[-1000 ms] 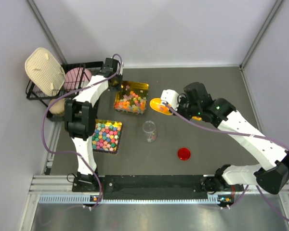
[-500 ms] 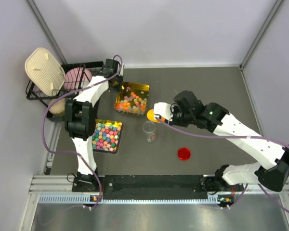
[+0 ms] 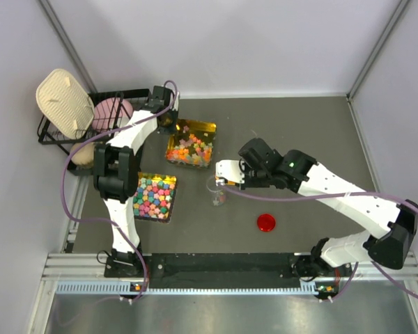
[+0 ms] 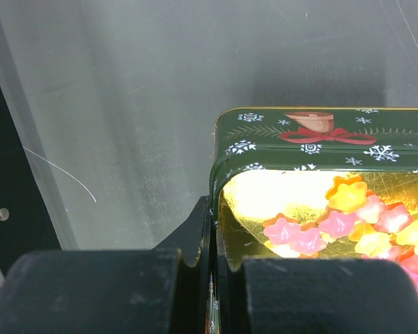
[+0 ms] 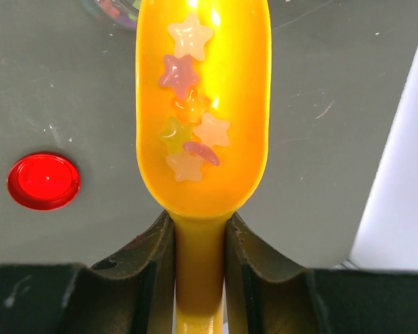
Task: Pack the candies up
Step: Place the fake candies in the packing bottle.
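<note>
Right arm swung left over the last second: scoop was off the right edge of the gold tin, now it's at the jar. Left arm hasn't budged.

Load: candies, roughly seven small stars (pink, purple, yellow-green), lying in the scoop bowl. Bulk of them sit in the gold tin, back-left of the jar. A few are in the jar bottom.

Grips: right gripper clenched on the scoop handle, a finger each side. The left gripper is pinched tight on the tin's left wall, one finger inside, one outside.

Views: from the top camera the scoop is hidden under the right wrist; only the wrist camera shows the load. It puts the jar rim at the scoop tip's upper left. The tip is cropped, so I can't tell if it's over the mouth. Left wrist camera alone shows the tin's green snowflake outer wall.

Room: red lid lies near-right of the jar, apart from it. Tray of chunky candies is left of the jar, just in front of the tin. Dish rack is at the far-left wall. Table is bare mat behind the right arm up to the walls.
</note>
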Tool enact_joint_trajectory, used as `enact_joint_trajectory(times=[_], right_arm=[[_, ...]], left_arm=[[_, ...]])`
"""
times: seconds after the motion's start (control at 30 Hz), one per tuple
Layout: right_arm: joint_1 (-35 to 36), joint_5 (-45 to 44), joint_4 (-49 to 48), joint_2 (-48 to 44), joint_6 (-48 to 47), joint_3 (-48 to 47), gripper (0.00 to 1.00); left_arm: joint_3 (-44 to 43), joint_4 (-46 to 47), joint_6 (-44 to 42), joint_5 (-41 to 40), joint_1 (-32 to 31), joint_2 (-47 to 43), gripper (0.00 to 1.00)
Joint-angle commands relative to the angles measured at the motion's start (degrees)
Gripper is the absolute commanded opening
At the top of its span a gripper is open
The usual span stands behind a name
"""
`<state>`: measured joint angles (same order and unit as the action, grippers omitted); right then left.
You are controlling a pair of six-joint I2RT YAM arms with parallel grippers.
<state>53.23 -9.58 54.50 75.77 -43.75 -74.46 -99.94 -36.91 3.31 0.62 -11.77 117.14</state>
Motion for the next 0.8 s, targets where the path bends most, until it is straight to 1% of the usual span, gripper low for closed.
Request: enact_joint_trajectory(times=[0.0,0.77], right_arm=[[1.6,-4.1,-0.1,1.0,-1.8,-3.9,0.00],[4.3,-8.4,2.0,4.9,-4.9,-5.6,0.00]], left_arm=[[-0.2,2.7,1.6,2.2,0.3,-3.4,0.00],[-0.3,3.0,1.5,1.9,0.3,-2.7,0.00]])
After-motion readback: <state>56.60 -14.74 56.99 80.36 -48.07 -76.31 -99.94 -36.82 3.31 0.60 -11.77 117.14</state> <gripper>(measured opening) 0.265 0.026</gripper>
